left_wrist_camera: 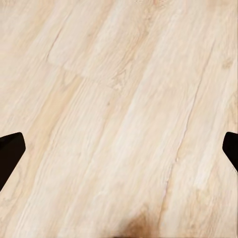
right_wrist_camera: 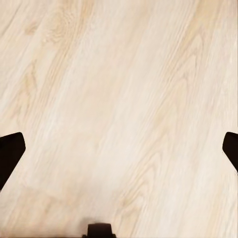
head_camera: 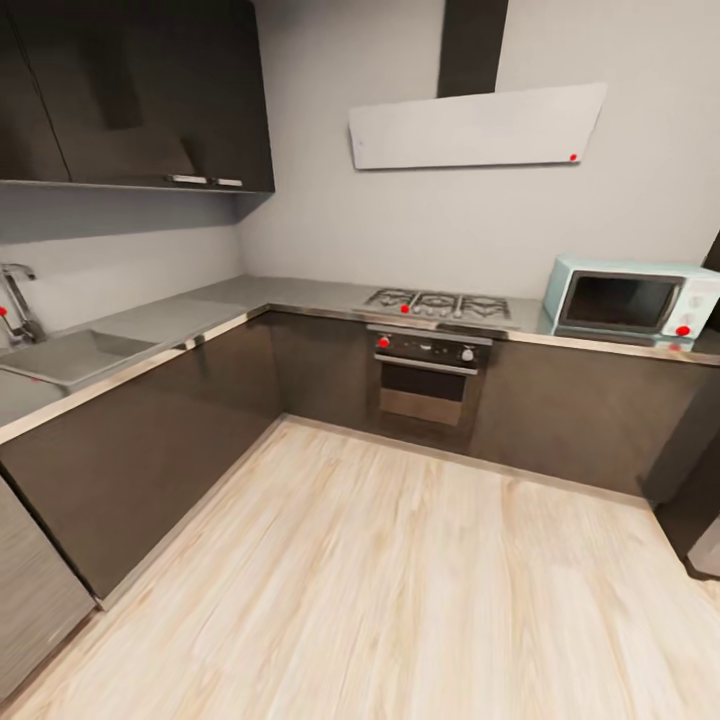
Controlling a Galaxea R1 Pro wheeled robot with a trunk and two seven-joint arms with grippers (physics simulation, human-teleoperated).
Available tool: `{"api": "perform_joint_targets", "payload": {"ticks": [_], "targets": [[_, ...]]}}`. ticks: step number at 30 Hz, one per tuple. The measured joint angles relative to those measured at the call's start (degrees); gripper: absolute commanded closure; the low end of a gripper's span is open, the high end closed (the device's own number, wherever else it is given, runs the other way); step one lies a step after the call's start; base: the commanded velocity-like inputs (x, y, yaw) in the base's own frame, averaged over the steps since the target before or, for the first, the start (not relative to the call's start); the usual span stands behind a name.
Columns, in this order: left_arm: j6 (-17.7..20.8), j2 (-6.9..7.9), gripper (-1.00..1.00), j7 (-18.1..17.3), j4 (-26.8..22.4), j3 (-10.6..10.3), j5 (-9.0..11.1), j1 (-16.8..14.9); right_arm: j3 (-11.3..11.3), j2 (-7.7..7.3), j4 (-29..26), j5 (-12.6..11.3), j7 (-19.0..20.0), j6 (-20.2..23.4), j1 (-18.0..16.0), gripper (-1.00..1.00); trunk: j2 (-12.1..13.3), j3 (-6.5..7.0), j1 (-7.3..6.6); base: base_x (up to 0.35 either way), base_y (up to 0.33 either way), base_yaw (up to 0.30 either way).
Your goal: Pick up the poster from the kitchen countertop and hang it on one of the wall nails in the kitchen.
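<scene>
Fingers [left_wrist_camera: 11,153] on both grippers spread wide, gripping nothing, just wood floor [left_wrist_camera: 119,99] beyond them, presumably since still hunting along the kitchen countertop [head_camera: 250,295] for the poster.

No legible text, labels, brands or numbers anywhere. Microwave [head_camera: 632,300] at 3 o'clock: front plain, a red knob but no readable markings. Oven [head_camera: 428,370] just right of centre: control panel has faint pale marks between its knobs, too blurred to read. Range hood panel [head_camera: 478,127] at 1 o'clock: blank white face, a red dot, no lettering. Wrist views: bare wood floor [left_wrist_camera: 119,99], no print.
</scene>
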Motion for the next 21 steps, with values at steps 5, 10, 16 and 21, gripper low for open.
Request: {"api": "perform_joint_targets", "payload": {"ticks": [5,10,16,21], "targets": [[0.0,0.0,-1.0,0.0,0.0,0.0,0.0,0.0,0.0,0.0,0.0,0.0,0.1,0.0,0.0,-1.0,0.0,-0.01,0.0,0.309,-0.139,0.08],[0.0,0.0,-1.0,0.0,0.0,0.0,0.0,0.0,0.0,-0.02,0.0,0.0,0.1,0.0,0.0,-1.0,0.0,-0.01,0.0,0.309,-0.144,0.228],[0.0,0.0,-1.0,0.0,0.0,0.0,0.0,0.0,0.0,0.01,0.0,0.0,0.1,-0.1,0.0,-1.0,0.0,-0.01,0.0,0.298,-0.186,0.277],[0.0,0.0,-1.0,0.0,0.0,0.0,0.0,0.0,0.0,0.02,0.0,0.0,0.0,-0.1,0.0,-1.0,0.0,-0.01,0.0,0.277,-0.217,0.284]]}}
